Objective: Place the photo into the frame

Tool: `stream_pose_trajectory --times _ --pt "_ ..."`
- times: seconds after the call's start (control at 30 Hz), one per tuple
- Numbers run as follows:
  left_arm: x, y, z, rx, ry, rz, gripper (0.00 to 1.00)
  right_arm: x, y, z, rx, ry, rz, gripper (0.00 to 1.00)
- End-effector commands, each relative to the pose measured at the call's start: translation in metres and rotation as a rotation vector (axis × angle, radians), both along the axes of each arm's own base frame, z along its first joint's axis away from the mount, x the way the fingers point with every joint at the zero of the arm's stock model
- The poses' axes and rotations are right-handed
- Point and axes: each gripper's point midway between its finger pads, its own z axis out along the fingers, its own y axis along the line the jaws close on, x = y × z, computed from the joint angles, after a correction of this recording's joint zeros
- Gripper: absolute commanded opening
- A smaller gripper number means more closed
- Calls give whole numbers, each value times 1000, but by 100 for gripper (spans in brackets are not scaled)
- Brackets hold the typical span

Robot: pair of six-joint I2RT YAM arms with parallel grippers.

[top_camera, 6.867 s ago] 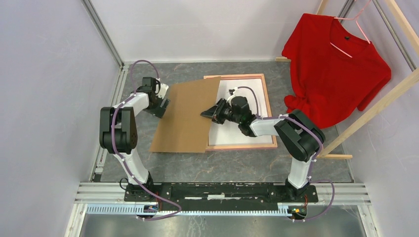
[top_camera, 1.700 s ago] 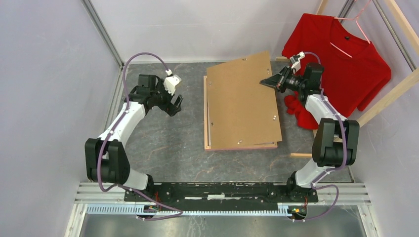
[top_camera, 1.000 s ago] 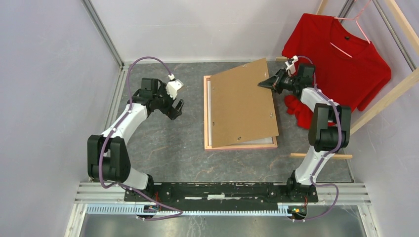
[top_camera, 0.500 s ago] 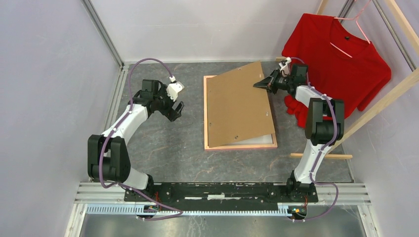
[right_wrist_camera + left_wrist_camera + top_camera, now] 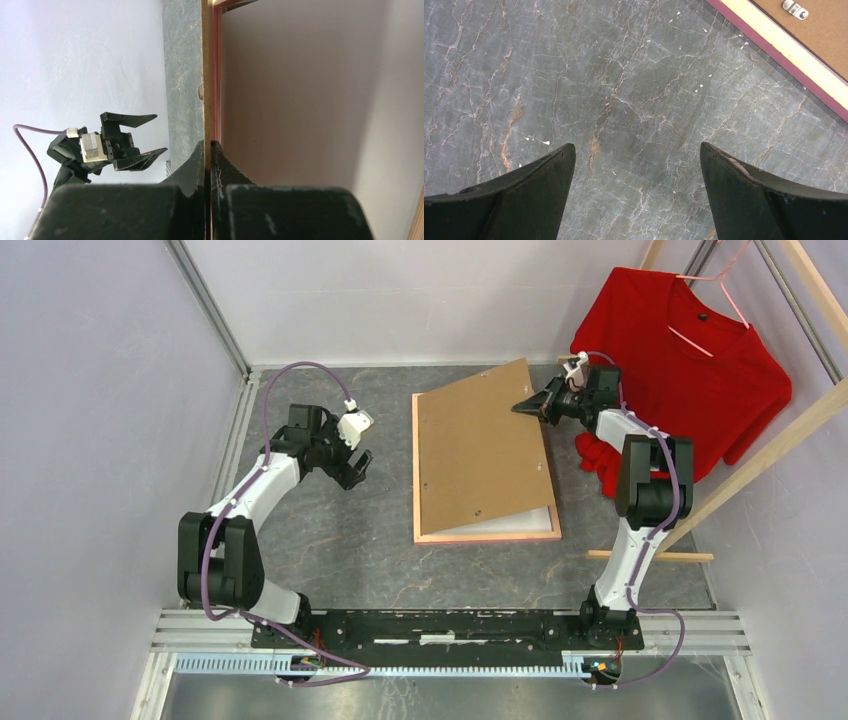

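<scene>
Top view: right pincer (image 5: 522,408) pinches the backing board (image 5: 480,455) at its far right corner, tilted over the frame (image 5: 485,537), which lies back-up on the counter (image 5: 330,550). White sheet inside the frame is probably the photo (image 5: 525,523), face down. Closing step; next, lower the board squarely. Red shirt (image 5: 680,370) crowds the frame's right.
Left wrist: left pincer (image 5: 636,147) spread, empty, left of frame.
Right wrist: board edge clamped.

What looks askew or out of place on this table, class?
The backing board lies crooked over the frame: its far right corner is raised, pinched between the jaws of the right gripper, leaving a white wedge uncovered at the frame's near right corner.
</scene>
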Motion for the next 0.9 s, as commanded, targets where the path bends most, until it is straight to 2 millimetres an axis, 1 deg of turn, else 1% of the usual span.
stream_pose_trajectory --times 0.0,0.37,0.87 --pt "5 1 10 20 -57 -24 100 9 3 21 30 -52 24 0" --pt "6 0 8 21 -53 -23 100 3 -3 4 -4 -27 25 0" --pt "4 0 7 17 -46 -24 100 -14 -10 -3 3 -23 -29 0"
